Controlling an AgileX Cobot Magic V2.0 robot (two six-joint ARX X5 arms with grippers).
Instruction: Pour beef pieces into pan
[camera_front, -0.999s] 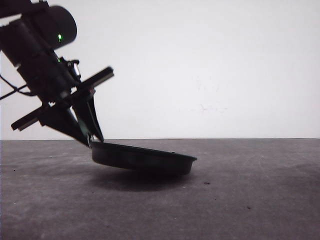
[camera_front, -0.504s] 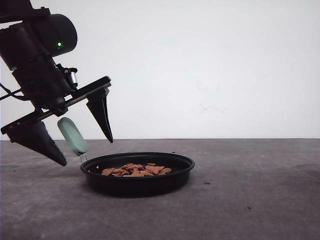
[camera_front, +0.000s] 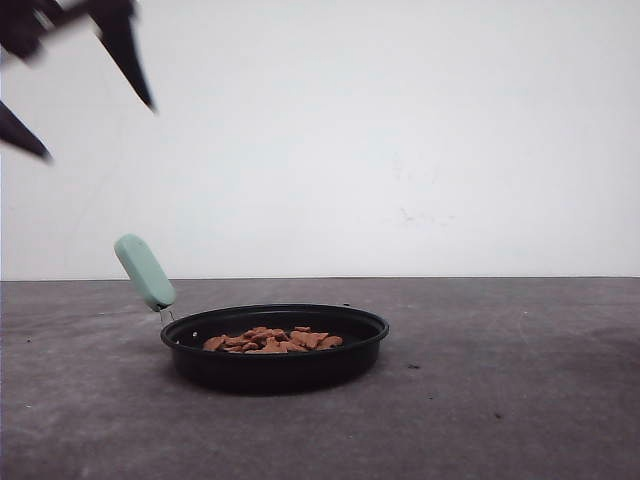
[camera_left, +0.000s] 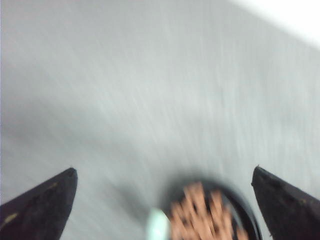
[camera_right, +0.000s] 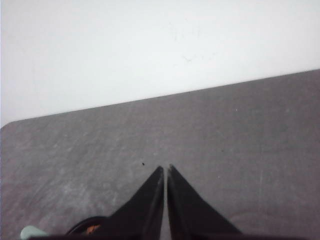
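The black pan (camera_front: 275, 360) rests flat on the dark table, its mint-green handle (camera_front: 145, 271) sticking up to the left. A low heap of orange-brown beef pieces (camera_front: 272, 340) lies inside it. My left gripper (camera_front: 85, 125) is high in the upper left corner, open and holding nothing, well above the handle. The blurred left wrist view has the pan (camera_left: 247, 210) with the beef pieces (camera_left: 207, 212) and the handle (camera_left: 158, 225) far below my open left gripper (camera_left: 165, 172). My right gripper (camera_right: 165, 167) is shut and empty over bare table, with the pan's rim (camera_right: 82, 226) beside it.
The dark grey table (camera_front: 500, 380) stretches wide to the right of the pan and in front of it. A plain white wall stands behind.
The left gripper let go of the pan handle, opened wide and rose up to the upper left. The pan went from tilted to flat, with the beef pieces lying in it.
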